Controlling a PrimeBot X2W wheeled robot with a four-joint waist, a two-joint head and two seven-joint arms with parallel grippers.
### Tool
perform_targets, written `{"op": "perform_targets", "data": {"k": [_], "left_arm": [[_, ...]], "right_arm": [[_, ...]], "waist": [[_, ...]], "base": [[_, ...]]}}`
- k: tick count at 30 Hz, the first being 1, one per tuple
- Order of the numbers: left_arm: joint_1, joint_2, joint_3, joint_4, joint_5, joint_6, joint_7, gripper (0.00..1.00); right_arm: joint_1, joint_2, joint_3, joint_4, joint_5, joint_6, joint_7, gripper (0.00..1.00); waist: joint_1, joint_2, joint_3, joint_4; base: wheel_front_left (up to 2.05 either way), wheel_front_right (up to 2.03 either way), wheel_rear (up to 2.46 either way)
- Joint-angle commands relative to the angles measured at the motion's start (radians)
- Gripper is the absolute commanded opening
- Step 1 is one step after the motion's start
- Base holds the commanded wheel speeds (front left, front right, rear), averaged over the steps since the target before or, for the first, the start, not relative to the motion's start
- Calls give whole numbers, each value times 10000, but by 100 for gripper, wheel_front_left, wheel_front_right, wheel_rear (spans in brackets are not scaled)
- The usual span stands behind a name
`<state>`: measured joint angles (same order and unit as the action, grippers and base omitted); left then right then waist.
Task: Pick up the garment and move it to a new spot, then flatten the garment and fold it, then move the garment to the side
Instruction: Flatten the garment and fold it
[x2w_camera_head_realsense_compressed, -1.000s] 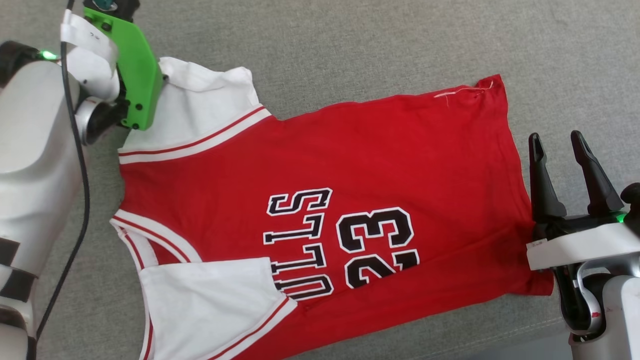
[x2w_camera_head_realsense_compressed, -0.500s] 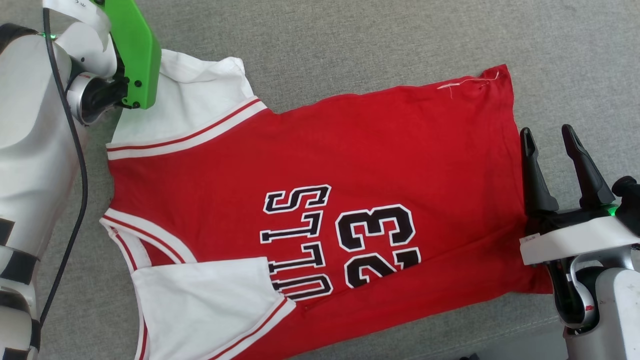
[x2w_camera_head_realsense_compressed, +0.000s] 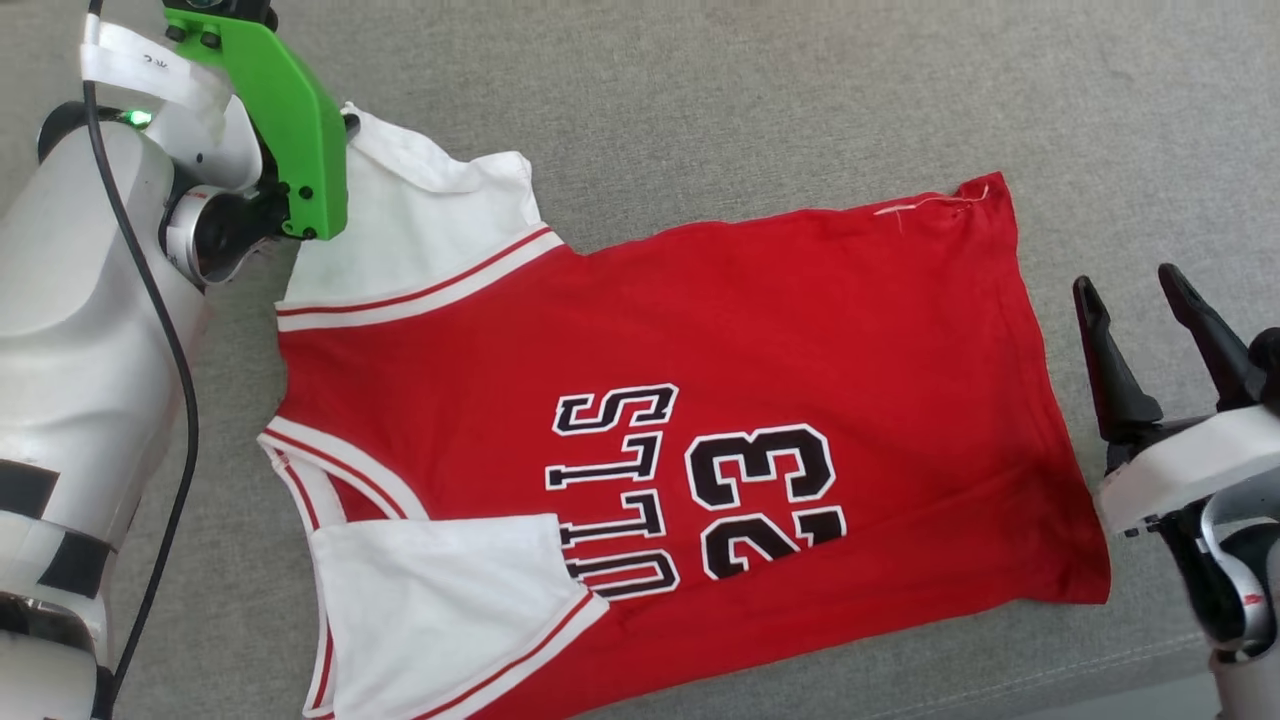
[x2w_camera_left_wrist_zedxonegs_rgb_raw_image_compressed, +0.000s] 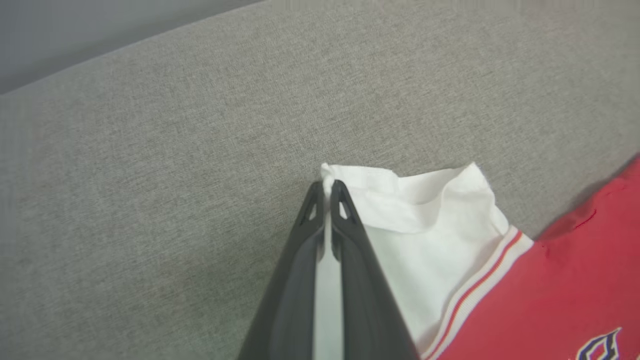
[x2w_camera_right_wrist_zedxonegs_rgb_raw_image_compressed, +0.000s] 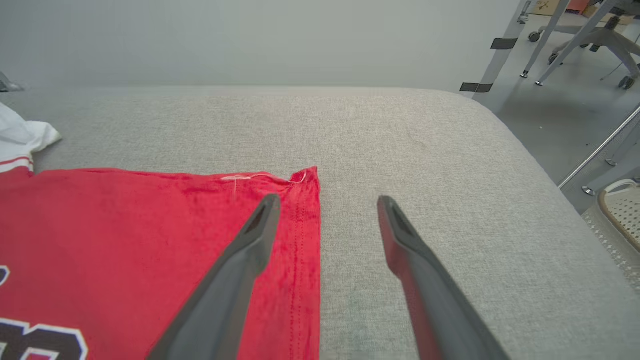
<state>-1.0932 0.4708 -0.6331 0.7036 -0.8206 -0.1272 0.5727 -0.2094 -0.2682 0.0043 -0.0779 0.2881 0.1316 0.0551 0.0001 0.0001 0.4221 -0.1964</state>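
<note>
Resting on cushion (x2w_camera_head_realsense_compressed: 800, 100) — garment (x2w_camera_head_realsense_compressed: 750, 320); floor (x2w_camera_right_wrist_zedxonegs_rgb_raw_image_compressed: 550, 100) beyond

We see a grey woven-fabric surface (x2w_camera_head_realsense_compressed: 760, 110), padded, with a rounded far corner in the right wrist view and a stitched seam along its near edge in the head view. Behind it stands a plain pale wall (x2w_camera_right_wrist_zedxonegs_rgb_raw_image_compressed: 250, 40). To one side we make out grey floor (x2w_camera_right_wrist_zedxonegs_rgb_raw_image_compressed: 550, 115), a slanted leg (x2w_camera_right_wrist_zedxonegs_rgb_raw_image_compressed: 501, 44) banded with black tape, a wheeled chair base (x2w_camera_right_wrist_zedxonegs_rgb_raw_image_compressed: 600, 36) and a white perforated basket (x2w_camera_right_wrist_zedxonegs_rgb_raw_image_compressed: 622, 210).
</note>
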Motion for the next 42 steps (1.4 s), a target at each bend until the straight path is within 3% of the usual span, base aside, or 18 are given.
{"op": "perform_targets", "data": {"k": [1,10,15,25,36,38,42], "left_arm": [[243,-14,71,-189,-171,51,-22,0],[1057,18,319,-2691,-977,396,614,0],[1515,261,363,-4510,-1053,896,864,0],[2052,559,266,-6899,-929,1444,1074,0],[2334,561,223,-7127,-982,1411,865,0],[2433,589,209,-6973,-968,1370,768,0],[2830,585,349,-6516,-1119,1317,332,0]], "right_arm": [[-251,-251,13,-39,141,-9,576,100],[-1694,-1846,404,441,1412,-9,5192,100],[-2926,-2498,998,1110,1950,-9,6720,100],[-4440,-2982,1834,2767,1989,-9,7405,100],[-4680,-3215,3215,3896,2213,-9,7122,99],[-4610,-3253,3439,4121,2316,-9,6994,0],[-4619,-3278,3487,4586,2354,-9,5527,0]], "waist": [[-1,-1,-310,322],[-1,-1,-190,1046],[-1,-1,154,1469],[-1,-1,622,2096],[-1,-1,705,2378],[-1,-1,600,2387],[-1,-1,166,2359]], "base": [[0,0,0],[0,0,0],[0,0,0],[0,0,0],[0,0,0],[0,0,0],[0,0,0]]}}
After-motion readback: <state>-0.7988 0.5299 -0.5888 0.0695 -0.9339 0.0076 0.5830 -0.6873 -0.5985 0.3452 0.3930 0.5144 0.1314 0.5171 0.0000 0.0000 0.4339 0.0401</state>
